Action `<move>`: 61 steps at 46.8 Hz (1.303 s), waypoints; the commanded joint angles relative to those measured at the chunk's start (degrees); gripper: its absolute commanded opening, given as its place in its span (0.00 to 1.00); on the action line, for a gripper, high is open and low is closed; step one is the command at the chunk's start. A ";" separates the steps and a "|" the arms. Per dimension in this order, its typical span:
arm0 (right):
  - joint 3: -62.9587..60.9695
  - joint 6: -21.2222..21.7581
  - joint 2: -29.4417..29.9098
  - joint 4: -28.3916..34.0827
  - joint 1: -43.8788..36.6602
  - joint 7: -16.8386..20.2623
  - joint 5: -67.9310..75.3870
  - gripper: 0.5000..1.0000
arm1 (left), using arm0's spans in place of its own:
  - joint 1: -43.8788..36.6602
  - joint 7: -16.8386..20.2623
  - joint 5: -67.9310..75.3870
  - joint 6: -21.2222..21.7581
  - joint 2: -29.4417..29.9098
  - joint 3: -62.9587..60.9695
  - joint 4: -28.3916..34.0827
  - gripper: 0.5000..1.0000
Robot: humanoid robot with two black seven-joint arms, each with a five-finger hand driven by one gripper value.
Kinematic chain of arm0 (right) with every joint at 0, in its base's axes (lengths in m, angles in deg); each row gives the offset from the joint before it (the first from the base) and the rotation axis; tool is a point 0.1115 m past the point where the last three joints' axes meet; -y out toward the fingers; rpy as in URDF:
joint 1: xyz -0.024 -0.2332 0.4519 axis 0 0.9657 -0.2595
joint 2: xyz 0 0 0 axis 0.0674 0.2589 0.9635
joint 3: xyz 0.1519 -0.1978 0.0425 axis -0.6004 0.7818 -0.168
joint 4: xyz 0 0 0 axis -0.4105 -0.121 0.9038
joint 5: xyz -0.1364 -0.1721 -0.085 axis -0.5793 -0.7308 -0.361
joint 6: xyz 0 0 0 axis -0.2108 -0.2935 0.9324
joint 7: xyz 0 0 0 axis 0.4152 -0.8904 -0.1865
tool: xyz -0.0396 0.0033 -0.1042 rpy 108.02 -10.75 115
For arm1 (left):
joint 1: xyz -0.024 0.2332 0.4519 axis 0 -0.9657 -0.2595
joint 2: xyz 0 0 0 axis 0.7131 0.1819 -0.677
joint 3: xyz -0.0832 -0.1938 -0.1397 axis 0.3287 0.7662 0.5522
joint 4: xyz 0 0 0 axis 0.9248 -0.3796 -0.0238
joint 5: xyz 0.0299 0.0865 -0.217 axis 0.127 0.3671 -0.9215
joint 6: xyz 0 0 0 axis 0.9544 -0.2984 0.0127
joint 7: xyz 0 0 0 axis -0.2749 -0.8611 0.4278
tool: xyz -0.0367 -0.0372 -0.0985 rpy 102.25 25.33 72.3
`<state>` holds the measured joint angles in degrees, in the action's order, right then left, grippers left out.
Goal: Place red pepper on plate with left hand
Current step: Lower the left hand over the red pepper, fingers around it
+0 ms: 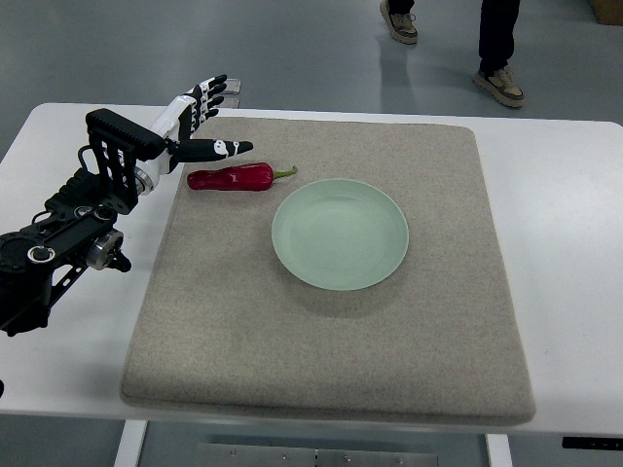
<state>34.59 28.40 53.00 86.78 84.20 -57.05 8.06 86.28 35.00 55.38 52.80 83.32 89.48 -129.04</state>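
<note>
A long red pepper [232,179] with a green stem lies on the grey felt mat [331,321], just left of the pale green plate [340,233]. The plate is bare and sits near the mat's middle. My left hand [216,117] hovers over the mat's far left corner, just beyond the pepper. Its fingers are spread, the thumb [216,148] pointing right above the pepper, and nothing is in its grasp. The right arm does not show.
The mat covers most of a white table [565,195]. A person's legs and shoes [498,82] stand on the floor beyond the table's far edge.
</note>
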 commanded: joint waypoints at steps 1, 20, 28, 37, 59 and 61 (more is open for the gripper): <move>0.00 -0.05 0.00 0.00 0.00 0.00 -0.01 0.86 | 0.24 -0.15 5.62 0.56 1.04 -1.48 0.26 1.00; 0.00 0.04 0.00 0.00 0.00 0.00 -0.01 0.86 | 0.94 -0.15 27.15 3.29 2.97 -2.81 0.34 0.99; 0.00 -0.05 0.00 0.00 0.00 0.00 -0.01 0.86 | 1.82 -0.15 35.24 3.21 2.97 -4.92 0.26 0.99; 0.00 -0.05 0.00 0.00 0.00 0.00 -0.01 0.86 | 2.09 -0.06 38.41 3.21 2.98 -4.92 0.26 0.97; 0.00 0.04 0.00 0.00 0.00 0.00 -0.01 0.86 | 2.35 -0.15 44.39 3.29 2.45 -4.92 0.43 0.67; 0.00 -0.05 0.00 0.00 0.00 0.00 -0.01 0.86 | 2.70 -0.15 44.39 3.29 2.36 -4.92 0.43 0.65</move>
<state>34.59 28.39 53.00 86.78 84.20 -57.04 8.06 88.56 34.91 99.77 56.09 85.79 84.56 -128.60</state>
